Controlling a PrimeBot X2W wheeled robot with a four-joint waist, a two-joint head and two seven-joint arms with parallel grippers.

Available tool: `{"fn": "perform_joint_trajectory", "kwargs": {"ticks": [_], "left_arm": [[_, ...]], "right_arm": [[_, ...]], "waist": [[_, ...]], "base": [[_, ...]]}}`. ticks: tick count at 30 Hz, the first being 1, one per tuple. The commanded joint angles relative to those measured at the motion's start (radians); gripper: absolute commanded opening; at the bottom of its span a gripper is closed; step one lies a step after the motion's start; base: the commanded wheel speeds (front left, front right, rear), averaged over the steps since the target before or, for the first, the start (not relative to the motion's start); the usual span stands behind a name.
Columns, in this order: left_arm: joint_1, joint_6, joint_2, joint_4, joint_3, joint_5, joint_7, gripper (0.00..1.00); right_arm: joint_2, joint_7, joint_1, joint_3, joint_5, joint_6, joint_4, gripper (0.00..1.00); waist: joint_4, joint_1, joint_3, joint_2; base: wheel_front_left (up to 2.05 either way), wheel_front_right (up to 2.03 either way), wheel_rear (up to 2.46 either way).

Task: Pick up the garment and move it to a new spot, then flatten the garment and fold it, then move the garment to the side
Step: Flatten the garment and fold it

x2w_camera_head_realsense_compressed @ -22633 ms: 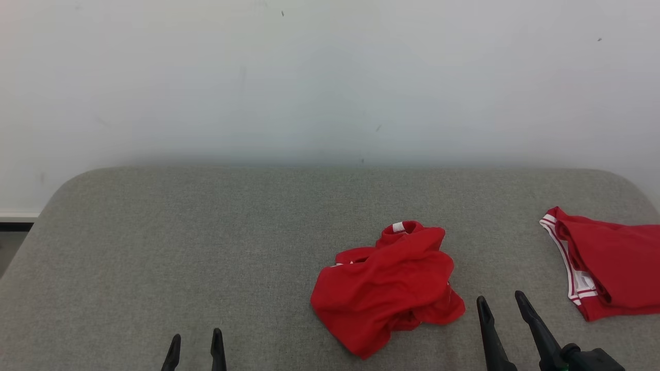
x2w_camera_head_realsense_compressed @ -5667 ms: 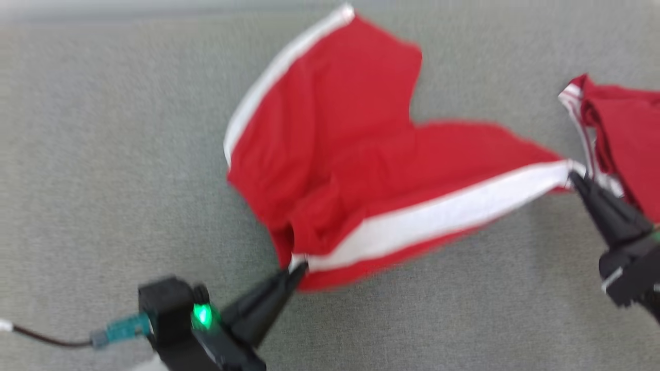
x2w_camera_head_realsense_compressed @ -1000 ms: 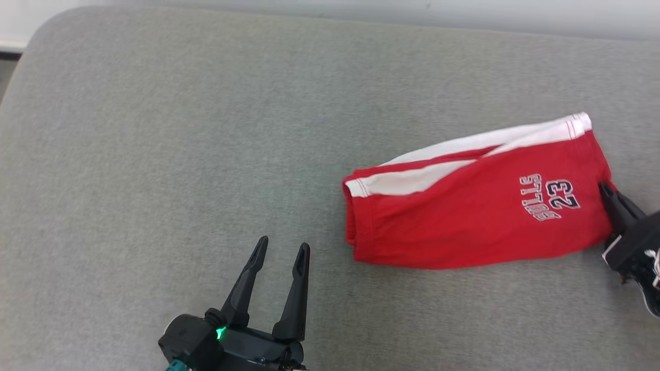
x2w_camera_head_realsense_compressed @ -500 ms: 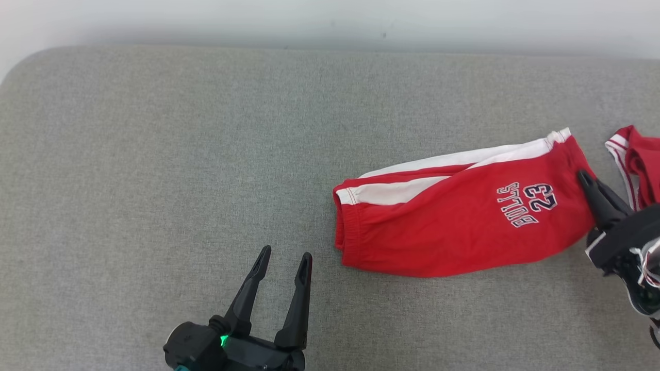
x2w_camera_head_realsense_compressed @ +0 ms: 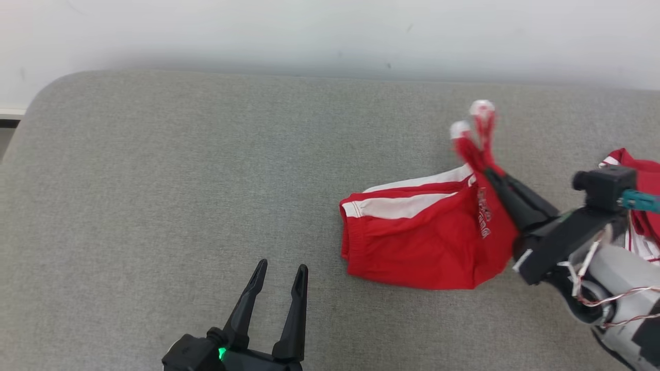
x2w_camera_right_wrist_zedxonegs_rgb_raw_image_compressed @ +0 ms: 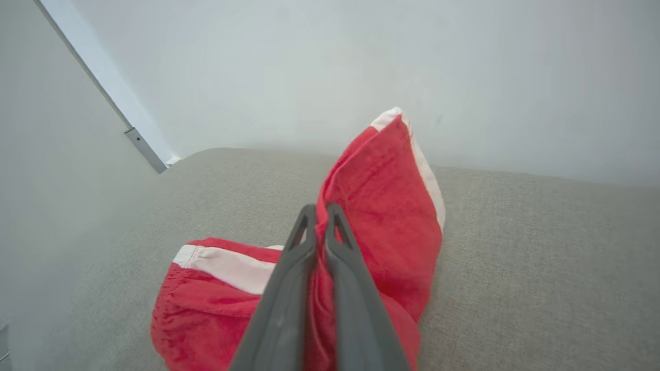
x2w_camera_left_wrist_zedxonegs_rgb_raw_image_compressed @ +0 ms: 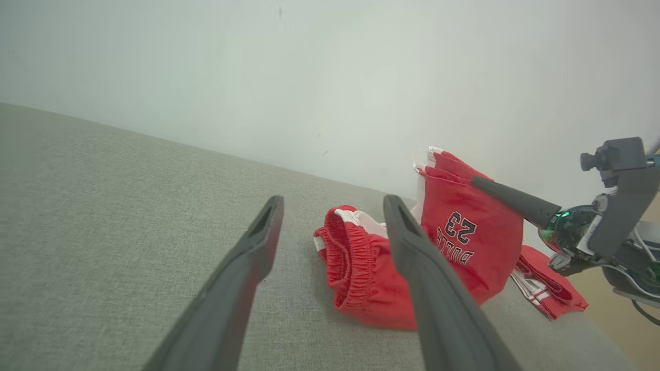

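Red shorts point(x2w_camera_head_realsense_compressed: 412, 247), grey surface point(x2w_camera_head_realsense_compressed: 154, 180), white wall point(x2w_camera_head_realsense_compressed: 258, 31)

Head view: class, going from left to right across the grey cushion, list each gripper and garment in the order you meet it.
left gripper, open → red shorts → right gripper, shut on the raised leg end of the red shorts → second red garment at the right edge

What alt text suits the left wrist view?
The right gripper, shut on the red shorts, holds their leg end raised above the grey cushion while the waistband end lies on it. The left gripper, open, frames the foreground.
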Motion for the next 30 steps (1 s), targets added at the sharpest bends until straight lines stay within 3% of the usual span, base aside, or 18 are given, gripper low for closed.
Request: {"fn": "perform_joint_trajectory", "kwargs": {"ticks": [1,16,26,28,29,30], "left_arm": [[0.016,0.000,0.000,-0.003,0.004,-0.005,-0.002,1.00],[0.019,0.006,0.000,-0.007,0.006,-0.012,-0.002,1.00],[0.025,0.010,0.000,-0.014,0.006,-0.024,-0.002,1.00],[0.026,0.011,0.000,-0.015,0.003,-0.025,-0.002,1.00],[0.026,0.011,0.000,-0.015,0.002,-0.026,-0.002,1.00],[0.026,0.011,0.000,-0.014,0.002,-0.026,-0.002,1.00]], "right_arm": [[0.014,0.004,-0.006,0.006,-0.014,-0.003,-0.016,0.00],[0.187,0.048,0.032,0.097,-0.072,-0.003,-0.050,0.00],[0.284,0.094,0.071,0.143,-0.099,-0.003,0.049,0.00],[0.308,0.097,0.077,0.148,-0.096,-0.003,0.070,0.23],[0.318,0.101,0.082,0.154,-0.091,-0.003,0.076,0.45],[0.326,0.100,0.085,0.158,-0.088,-0.003,0.082,0.46]], "waist": [[0.009,0.0001,-0.007,0.0000],[0.037,0.0001,-0.018,0.0000],[0.042,0.0001,-0.024,0.0000],[0.042,0.0001,-0.025,0.0000],[0.043,0.0001,-0.026,0.0000],[0.043,0.0001,-0.027,0.0000]], "base": [[0.00,0.00,0.00],[0.00,0.00,0.00],[0.00,0.00,0.00],[0.00,0.00,0.00],[0.00,0.00,0.00],[0.00,0.00,0.00]]}}
